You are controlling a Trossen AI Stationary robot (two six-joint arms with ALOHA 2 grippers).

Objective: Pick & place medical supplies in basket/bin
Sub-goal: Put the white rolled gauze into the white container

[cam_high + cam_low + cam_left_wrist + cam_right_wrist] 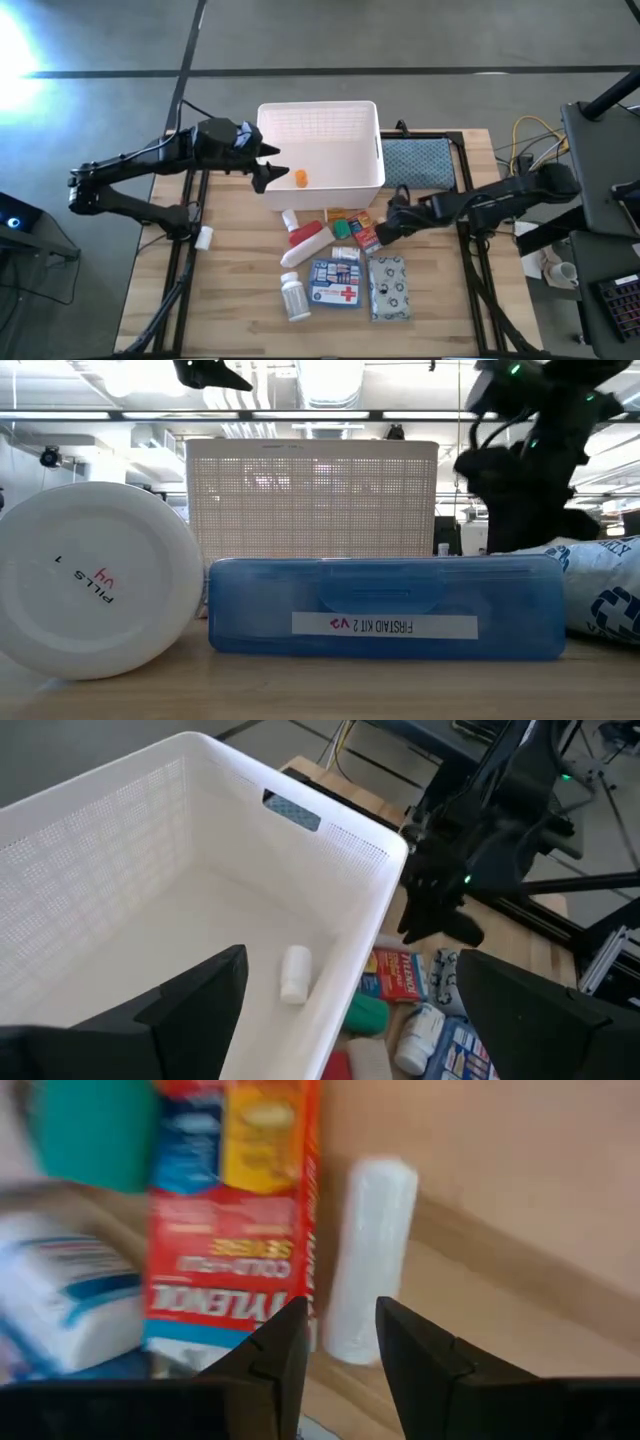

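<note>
- The white basket (322, 150), rectangular plastic with finely slotted, ribbed walls, sits at upper centre of the high view on the pale wooden desk (230, 290).
- A small orange vial (300, 178) lies on the basket's smooth floor near its lower left corner; in the left wrist view it shows as a short pale cylinder.
- The left gripper (266, 166) hangs over the basket's left edge, its dark fingers (190, 1010) released and spread wide with nothing between them.
- The right gripper (384, 231) is low over the desk, right of centre, beside a red Tylenol box (235, 1210).
- Its fingers (280, 1355) stand narrowly apart right in front of a small white cylinder (372, 1260) lying next to that glossy cardboard box; whether they touch or grasp it I cannot tell.
- A green box (342, 229) sits just left of the red one.
- A red-white tube (306, 243) lies slanted below the basket.
- A white pill bottle (294, 296), round with a flat lid, lies at lower centre.
- The blue first-aid case (335, 283), printed with a red cross, lies flat beside the bottle.
- A grey patterned packet (389, 287) lies just right of the case.
- A blue-grey folded cloth (414, 163), woven in look, lies right of the basket.
</note>
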